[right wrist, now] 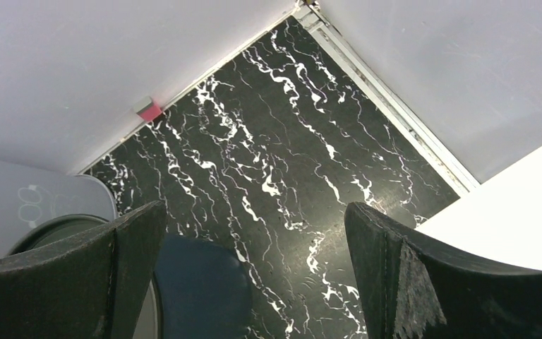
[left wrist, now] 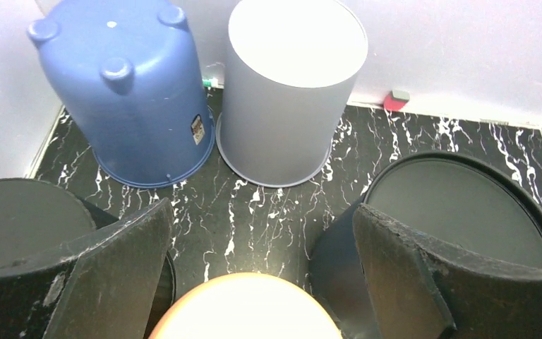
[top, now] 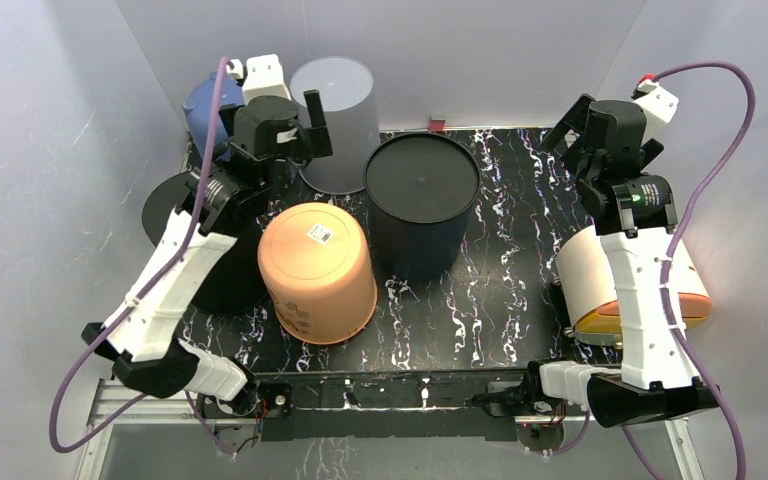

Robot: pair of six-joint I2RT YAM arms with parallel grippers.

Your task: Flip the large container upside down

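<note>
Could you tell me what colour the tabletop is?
Tabletop: black with white marbling, best in right wrist view.

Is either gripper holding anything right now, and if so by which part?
Nothing is held. The left gripper and right gripper are both open, empty.

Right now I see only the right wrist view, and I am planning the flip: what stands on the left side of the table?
Observer: An orange container stands bottom up there, a sticker on its base.
Operator: Anything behind it?
Observer: A blue container, feet up, in the back left corner beside a grey container.
Operator: Is the left gripper holding anything?
Observer: No, the left gripper is open and empty.
</note>
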